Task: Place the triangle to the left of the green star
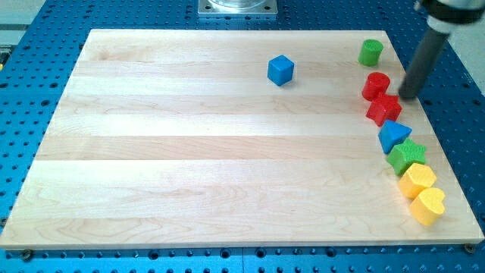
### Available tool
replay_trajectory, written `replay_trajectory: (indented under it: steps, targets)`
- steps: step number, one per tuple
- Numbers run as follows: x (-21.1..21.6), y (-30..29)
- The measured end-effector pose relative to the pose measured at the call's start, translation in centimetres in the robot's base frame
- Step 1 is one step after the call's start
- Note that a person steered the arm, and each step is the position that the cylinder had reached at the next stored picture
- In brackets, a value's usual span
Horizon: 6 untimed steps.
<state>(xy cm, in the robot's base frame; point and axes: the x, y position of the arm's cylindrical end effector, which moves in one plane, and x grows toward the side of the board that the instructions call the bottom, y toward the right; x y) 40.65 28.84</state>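
Observation:
A blue triangle lies near the board's right edge, touching the green star just below and to its right. My tip is at the right edge, just right of the red cylinder and up-right of the red star-like block, which sits right above the triangle.
A green cylinder stands at the top right. A blue cube sits at top centre. A yellow hexagon-like block and a yellow heart continue the row below the green star. The wooden board rests on a blue perforated table.

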Motion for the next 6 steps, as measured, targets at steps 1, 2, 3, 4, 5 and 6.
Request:
replay_trajectory:
  steps: [1, 2, 3, 4, 5, 6]
  targets:
    - [6.6, -2.5]
    - [6.6, -6.7]
    - [8.2, -9.2]
    - [12.1, -12.6]
    - [15.2, -12.6]
    - [9.7, -15.9]
